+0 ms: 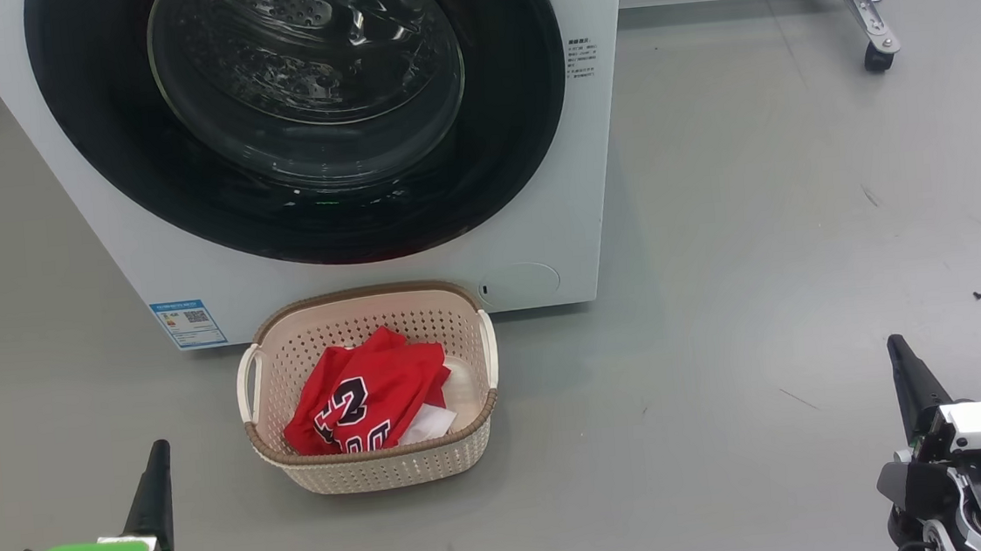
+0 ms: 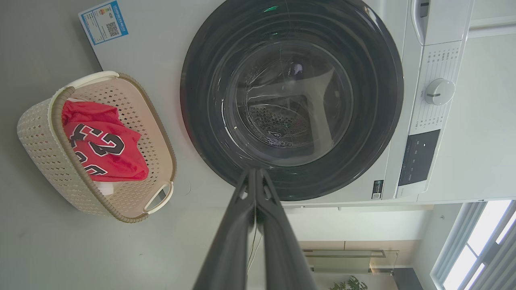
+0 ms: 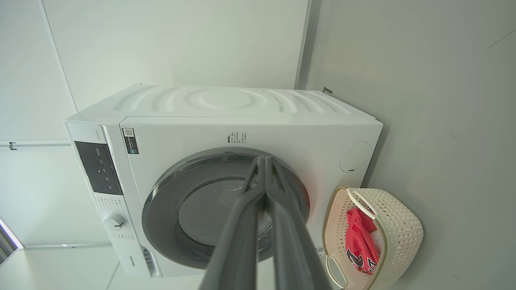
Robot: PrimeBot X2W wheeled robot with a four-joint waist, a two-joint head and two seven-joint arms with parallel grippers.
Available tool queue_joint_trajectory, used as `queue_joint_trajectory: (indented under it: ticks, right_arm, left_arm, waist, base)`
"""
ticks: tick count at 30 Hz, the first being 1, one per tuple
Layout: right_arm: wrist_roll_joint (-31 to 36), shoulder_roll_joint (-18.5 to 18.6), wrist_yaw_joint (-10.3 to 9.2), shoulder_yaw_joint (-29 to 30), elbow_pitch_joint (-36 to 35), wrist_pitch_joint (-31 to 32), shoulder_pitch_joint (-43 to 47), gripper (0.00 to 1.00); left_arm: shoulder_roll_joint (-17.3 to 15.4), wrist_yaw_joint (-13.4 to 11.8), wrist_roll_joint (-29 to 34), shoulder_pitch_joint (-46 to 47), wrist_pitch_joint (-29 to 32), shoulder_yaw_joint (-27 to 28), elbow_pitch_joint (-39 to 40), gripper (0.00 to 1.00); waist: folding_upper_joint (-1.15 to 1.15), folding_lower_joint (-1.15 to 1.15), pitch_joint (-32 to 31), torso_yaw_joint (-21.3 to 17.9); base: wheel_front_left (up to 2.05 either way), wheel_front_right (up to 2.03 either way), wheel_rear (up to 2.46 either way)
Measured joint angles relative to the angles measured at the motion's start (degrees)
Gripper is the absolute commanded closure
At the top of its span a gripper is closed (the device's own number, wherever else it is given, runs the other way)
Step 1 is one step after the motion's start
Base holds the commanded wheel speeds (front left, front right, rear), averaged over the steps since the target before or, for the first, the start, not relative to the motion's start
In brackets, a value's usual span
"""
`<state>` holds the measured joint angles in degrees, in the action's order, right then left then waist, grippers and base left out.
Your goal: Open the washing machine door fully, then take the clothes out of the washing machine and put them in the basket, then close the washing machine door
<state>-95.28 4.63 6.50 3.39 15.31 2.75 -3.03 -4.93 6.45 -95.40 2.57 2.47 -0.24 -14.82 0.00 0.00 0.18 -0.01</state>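
- The clothes lie in the basket, on the floor just before the washing machine, far and right of my left fingers, well left of my right fingers
- Both pairs are pressed together, empty
- The basket's long axis runs left-right; the washing machine door looks closed, facing me

The red clothes bear a black-and-white "23". On the washing machine, a blue label with a QR code sits below and left of the washing machine door, and small grey print sits just right of the door. The wording of both is too small to read.
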Motion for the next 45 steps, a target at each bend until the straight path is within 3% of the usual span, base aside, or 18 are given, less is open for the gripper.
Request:
queue_joint_trajectory:
  ticks: [45]
  right_arm:
    - [0.0,0.0,0.16,0.2,0.6,0.3,-0.1,1.00]
  left_arm:
    - [0.0,0.4,0.0,0.4,0.3,0.2,-0.9,1.00]
  waist:
    - [0.00,0.00,0.0,0.0]
  base:
    - [0.00,0.00,0.00]
